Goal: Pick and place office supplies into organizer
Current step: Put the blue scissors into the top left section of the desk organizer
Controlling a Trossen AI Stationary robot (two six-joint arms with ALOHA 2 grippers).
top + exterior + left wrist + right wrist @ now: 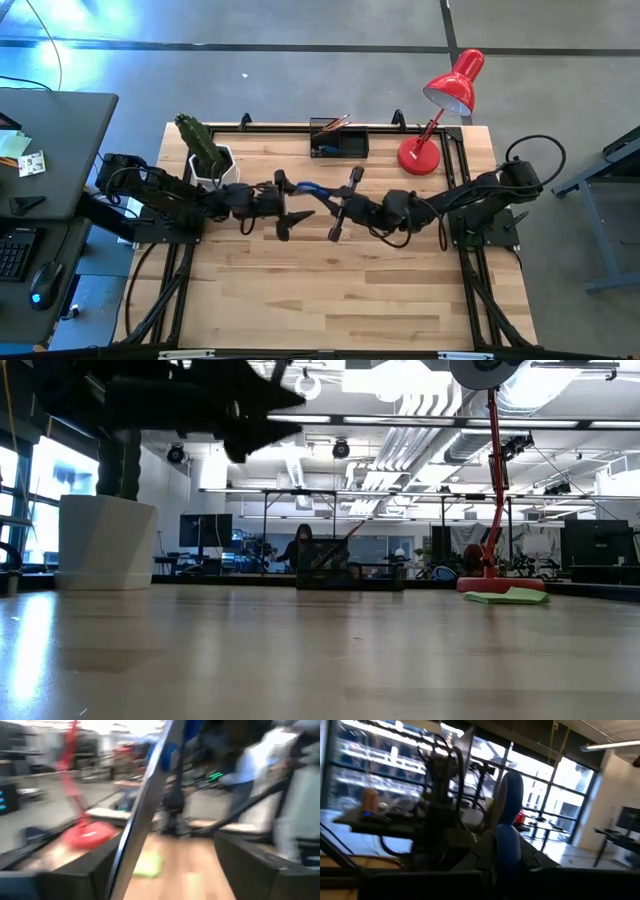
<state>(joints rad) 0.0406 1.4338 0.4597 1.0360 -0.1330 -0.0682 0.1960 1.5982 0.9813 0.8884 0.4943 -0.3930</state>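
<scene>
Blue-handled scissors (310, 188) hang in the air above the middle of the table, between my two grippers. My right gripper (335, 205), reaching in from the right, is shut on the scissors' handle. My left gripper (292, 205) faces it from the left, open. In the left wrist view the steel blade (145, 805) runs between the left gripper's (170, 840) spread fingers, close to one of them. The black organizer (338, 140) stands at the far edge with pencils in it. A lime-green sticky pad (510, 596) lies by the lamp's base. My right gripper (502, 865) holds the scissors by the blue handle (506, 845), pinched between its two fingers, coming level from the table's right side. The scissors are lifted clear of the table, their blade pointing toward the left gripper. My left gripper: I cannot tell whether a finger (80, 870) touches the blade.
A red desk lamp (440, 120) stands at the far right corner. A potted cactus in a white pot (210, 155) stands at the far left, close to the left arm. The near half of the wooden table (330, 290) lies bare.
</scene>
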